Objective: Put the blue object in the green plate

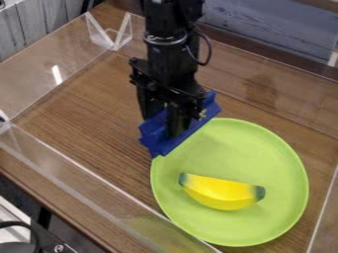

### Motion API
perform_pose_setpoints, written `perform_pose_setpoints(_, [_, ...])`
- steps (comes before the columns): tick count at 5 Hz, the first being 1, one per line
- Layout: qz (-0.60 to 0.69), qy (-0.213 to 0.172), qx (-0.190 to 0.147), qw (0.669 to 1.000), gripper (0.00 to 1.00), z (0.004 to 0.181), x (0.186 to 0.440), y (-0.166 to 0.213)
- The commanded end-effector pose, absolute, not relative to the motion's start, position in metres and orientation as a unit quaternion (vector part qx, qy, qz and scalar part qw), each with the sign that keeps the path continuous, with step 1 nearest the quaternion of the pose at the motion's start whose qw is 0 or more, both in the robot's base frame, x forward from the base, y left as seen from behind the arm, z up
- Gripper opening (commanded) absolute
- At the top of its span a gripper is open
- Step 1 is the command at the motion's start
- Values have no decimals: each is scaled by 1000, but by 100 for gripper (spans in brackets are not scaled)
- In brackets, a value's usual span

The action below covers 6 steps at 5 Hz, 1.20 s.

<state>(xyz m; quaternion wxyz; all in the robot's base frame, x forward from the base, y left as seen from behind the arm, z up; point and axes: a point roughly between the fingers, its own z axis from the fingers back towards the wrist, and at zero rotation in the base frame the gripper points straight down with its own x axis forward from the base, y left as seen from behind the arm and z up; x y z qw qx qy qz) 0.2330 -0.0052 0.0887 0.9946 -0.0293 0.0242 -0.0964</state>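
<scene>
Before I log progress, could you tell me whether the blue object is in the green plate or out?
Not set in: the blue object hangs from the hand, overlapping the rim of the green plate.

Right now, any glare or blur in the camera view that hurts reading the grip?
Camera view: small bright glare spot on the clear side wall at left, off the grip; image soft and low-res; black gripper so dark its fingertips blur together over the blue block.
</scene>
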Motion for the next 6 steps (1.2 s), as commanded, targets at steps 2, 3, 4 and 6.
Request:
perform_pose_setpoints(2, [-89,-10,-34,995,0,104,236,-15])
perform_pose_setpoints(3, [-85,-11,-38,996,0,104,234,-20])
perform_pose_setpoints(4, [-83,-12,-42,996,0,103,232,-25])
perform_pose_setpoints(6, [-81,-13,-52,995,0,100,228,-33])
